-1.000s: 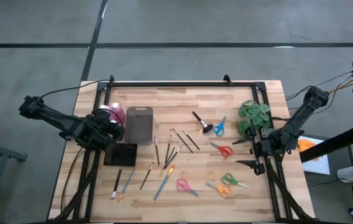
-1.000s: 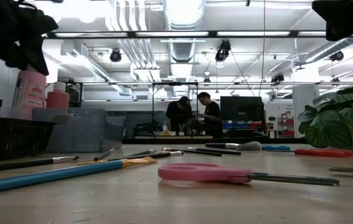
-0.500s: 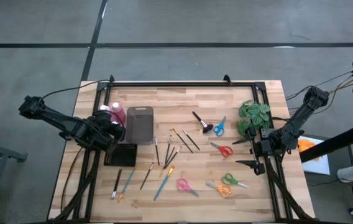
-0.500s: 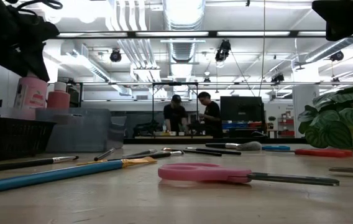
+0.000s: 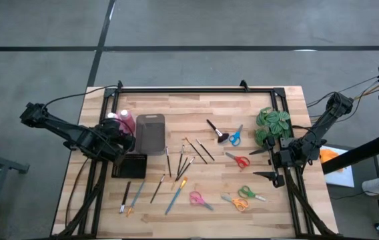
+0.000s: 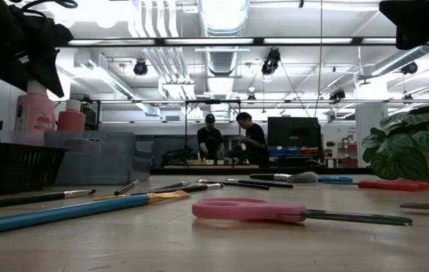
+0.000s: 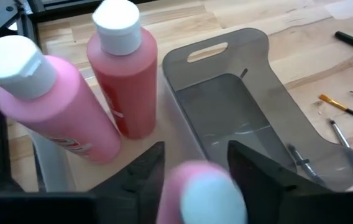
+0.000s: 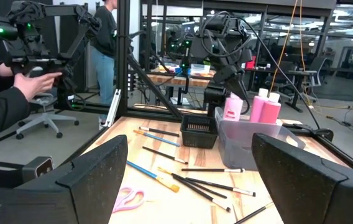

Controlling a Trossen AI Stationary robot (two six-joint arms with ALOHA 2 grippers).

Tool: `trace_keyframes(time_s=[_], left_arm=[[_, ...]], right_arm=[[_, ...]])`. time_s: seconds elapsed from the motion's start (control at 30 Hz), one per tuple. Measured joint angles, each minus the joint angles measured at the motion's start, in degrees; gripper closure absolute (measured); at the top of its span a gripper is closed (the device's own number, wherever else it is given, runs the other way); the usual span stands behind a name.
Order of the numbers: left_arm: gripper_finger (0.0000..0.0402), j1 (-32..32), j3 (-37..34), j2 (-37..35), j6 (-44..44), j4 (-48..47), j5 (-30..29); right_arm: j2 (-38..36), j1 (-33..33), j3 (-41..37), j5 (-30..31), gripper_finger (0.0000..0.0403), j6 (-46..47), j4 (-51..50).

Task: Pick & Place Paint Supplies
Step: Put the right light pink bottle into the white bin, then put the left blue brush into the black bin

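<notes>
My left gripper [image 7: 195,154] [image 5: 116,137] hovers at the table's left, beside the grey bin [image 7: 251,124] [image 5: 149,133], opening around a pink bottle [image 7: 204,193] [image 6: 35,113]. Two more white-capped bottles, one pink [image 7: 52,112] and one redder [image 7: 123,74], stand upright on their bases left of the bin. Thin paintbrushes [image 5: 184,159] lie flat mid-table, others [image 5: 133,197] toward the near edge. The stubby black brush [image 5: 215,130] lies farther back. My right gripper [image 8: 189,186] [image 5: 263,164] waits open at the table's right, near the plant. My left gripper has the pink bottle between its two fingers [image 7: 145,171], just below the white cap [image 7: 214,199], coming from above and pointing down. The bottle stands upright under the gripper. Its bottom is hidden behind the black basket, so I cannot tell whether it is lifted clear.
A black mesh basket [image 5: 131,165] sits near the bin. Several scissors lie on the right half, among them pink [image 5: 199,199], red [image 5: 238,160] and blue [image 5: 235,136]. A green leafy plant [image 5: 273,125] stands at the right edge. People work in the room behind.
My left gripper has shifted only slightly, opening to let go of the pink bottle beside the bin. The people in the room behind have moved.
</notes>
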Motion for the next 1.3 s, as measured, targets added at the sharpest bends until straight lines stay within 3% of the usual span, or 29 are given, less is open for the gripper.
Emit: trace_keyframes(time_s=[0.2, 0.37, 0.93, 1.3], left_arm=[[0.0145, 0.0, 0.0, 0.0, 0.4, 0.1, 0.2], [0.0115, 0.0, 0.0, 0.0, 0.4, 0.3, 0.2], [0.0108, 0.0, 8.6, 0.1, 10.4, 0.6, -2.7], [0.0108, 0.0, 11.0, 5.2, 36.8, 19.1, -3.3]], right_arm=[[0.0, 0.0, 0.0, 0.0, 0.0062, -0.1, 0.0], [0.0, 0.0, 0.0, 0.0, 0.0062, -0.1, 0.0], [0.0, 0.0, 0.0, 0.0, 0.0062, -0.1, 0.0], [0.0, 0.0, 0.0, 0.0, 0.0062, 0.0, 0.0]])
